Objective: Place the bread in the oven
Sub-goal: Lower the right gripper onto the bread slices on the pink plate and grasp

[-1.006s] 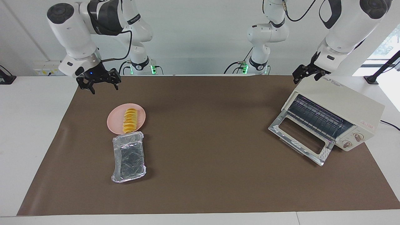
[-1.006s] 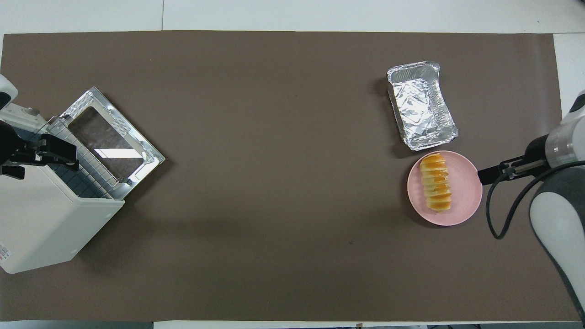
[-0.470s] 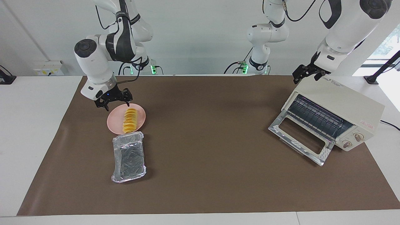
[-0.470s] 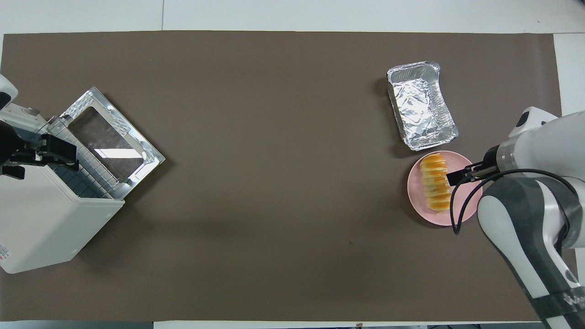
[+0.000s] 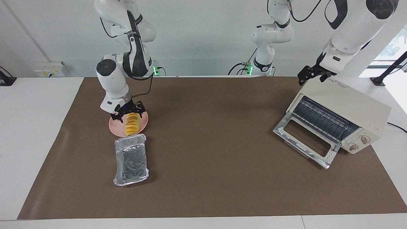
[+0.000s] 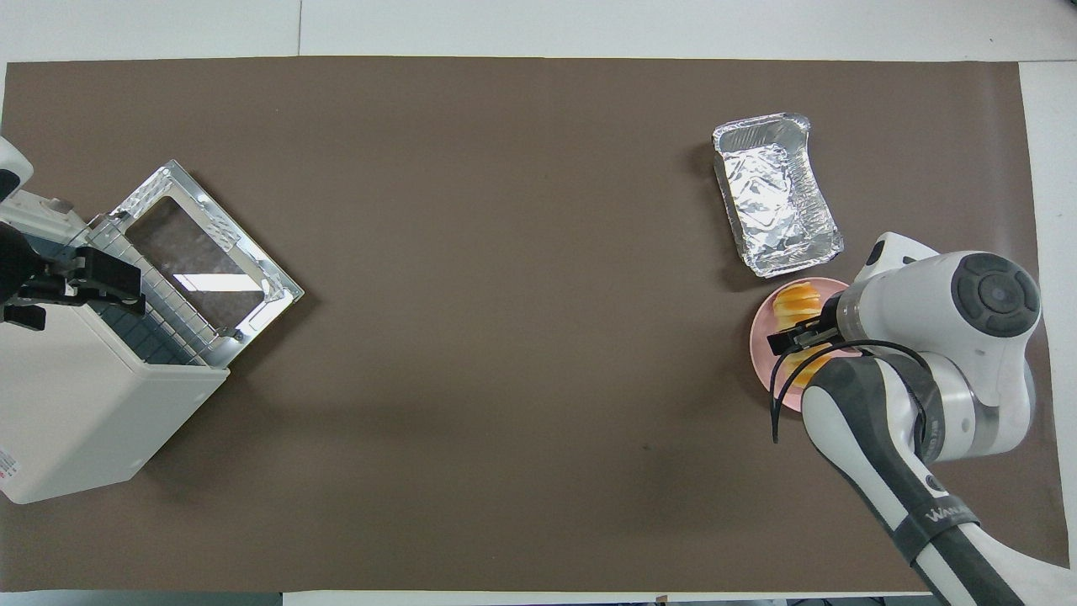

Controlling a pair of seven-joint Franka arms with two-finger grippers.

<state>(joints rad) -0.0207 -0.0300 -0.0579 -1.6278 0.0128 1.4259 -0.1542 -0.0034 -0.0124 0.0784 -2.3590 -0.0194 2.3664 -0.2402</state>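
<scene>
The bread (image 5: pixel 132 127), a ridged yellow-orange loaf, lies on a round pink plate (image 5: pixel 143 122) toward the right arm's end of the table. My right gripper (image 5: pixel 129 115) is down at the plate, open, with its fingers on either side of the loaf's middle. In the overhead view the right arm covers much of the bread (image 6: pixel 798 301) and plate (image 6: pixel 761 349). The cream-white oven (image 5: pixel 349 105) stands toward the left arm's end with its glass door (image 5: pixel 305 138) dropped open. My left gripper (image 5: pixel 313 76) waits over the oven's top edge.
A crinkled silver foil tray (image 5: pixel 131 159) lies beside the plate, farther from the robots than it. A brown mat (image 5: pixel 216 152) covers the table between the plate and the oven. The oven also shows in the overhead view (image 6: pixel 76 404).
My right gripper has come down from over the mat's edge to the plate and now straddles the bread. The left arm, oven, tray and bread have not moved.
</scene>
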